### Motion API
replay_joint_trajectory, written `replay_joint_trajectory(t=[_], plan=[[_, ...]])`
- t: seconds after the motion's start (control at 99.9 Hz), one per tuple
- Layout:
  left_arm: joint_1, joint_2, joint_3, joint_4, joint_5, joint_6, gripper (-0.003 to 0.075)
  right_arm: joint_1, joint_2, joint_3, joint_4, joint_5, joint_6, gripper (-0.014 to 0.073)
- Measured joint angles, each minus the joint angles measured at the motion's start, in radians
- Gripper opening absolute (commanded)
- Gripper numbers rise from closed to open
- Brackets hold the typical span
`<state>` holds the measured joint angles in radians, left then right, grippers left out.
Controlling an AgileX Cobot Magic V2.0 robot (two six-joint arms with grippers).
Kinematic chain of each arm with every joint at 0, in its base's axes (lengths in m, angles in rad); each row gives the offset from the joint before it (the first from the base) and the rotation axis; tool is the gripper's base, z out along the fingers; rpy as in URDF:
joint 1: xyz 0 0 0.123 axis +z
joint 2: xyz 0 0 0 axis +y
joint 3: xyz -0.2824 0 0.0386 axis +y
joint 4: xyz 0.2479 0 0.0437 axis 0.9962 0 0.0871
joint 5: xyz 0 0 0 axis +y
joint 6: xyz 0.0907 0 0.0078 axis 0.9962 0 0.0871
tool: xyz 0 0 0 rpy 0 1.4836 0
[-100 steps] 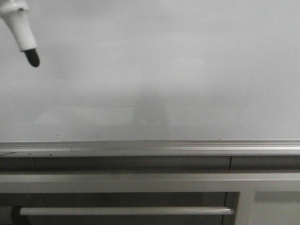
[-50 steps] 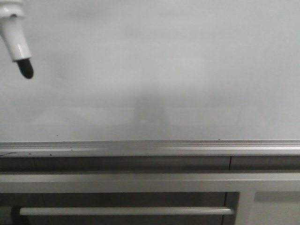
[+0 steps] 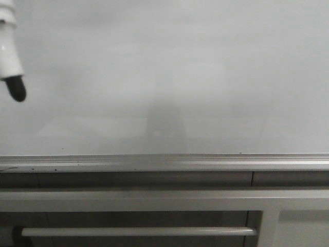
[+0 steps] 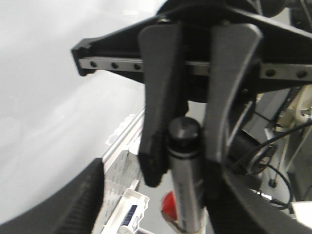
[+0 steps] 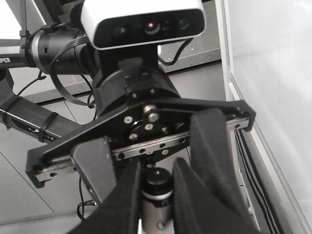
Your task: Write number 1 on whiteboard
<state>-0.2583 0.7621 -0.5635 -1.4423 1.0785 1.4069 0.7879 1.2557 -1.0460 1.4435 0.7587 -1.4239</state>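
Right gripper (image 4: 184,183): its two dark fingers (image 4: 158,97) are pressed in on the marker (image 4: 187,209), one on each side of the barrel.
Marker: grey-white barrel with a dark end plug. The plug sits between the right fingers, close to their tips, and the barrel runs out past the fingertips.
Marker tip (image 3: 15,88): black and rounded, below a white collar. In the front view it stands before the board's surface, and whether it touches cannot be told.
Left gripper (image 5: 161,195): it faces the right gripper with its broad fingers (image 5: 212,156) spread wide apart on their rail, one to each side of the right fingers. Nothing is clamped between them.
Wrist camera (image 5: 146,22): a pale housing mounted above the left gripper's rail.
Whiteboard (image 3: 195,67): a pale grey, glossy sheet standing just beside the fingers of both grippers and behind the marker tip.
Metal rail (image 3: 205,160): a silver strip along the board's lower edge, well below the marker tip.
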Motion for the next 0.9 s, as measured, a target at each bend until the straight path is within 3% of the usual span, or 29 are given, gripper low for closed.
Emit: replay_joint_trajectory(t=[0.38, 0.591, 0.901], plan=[[0.048, -0.009, -0.002, 0.077, -0.051, 0.0, 0.0458, -0.084, -0.039, 0.0, -0.036, 0.006, 0.003, -0.0071], [0.142, -0.085, -0.002, 0.081, -0.058, 0.0, 0.0458, -0.157, -0.059, 0.0, -0.042, 0.091, 0.003, -0.0071], [0.291, -0.207, -0.002, 0.113, -0.056, -0.054, 0.0458, -0.179, -0.066, 0.0, -0.115, 0.169, 0.003, -0.0054]])
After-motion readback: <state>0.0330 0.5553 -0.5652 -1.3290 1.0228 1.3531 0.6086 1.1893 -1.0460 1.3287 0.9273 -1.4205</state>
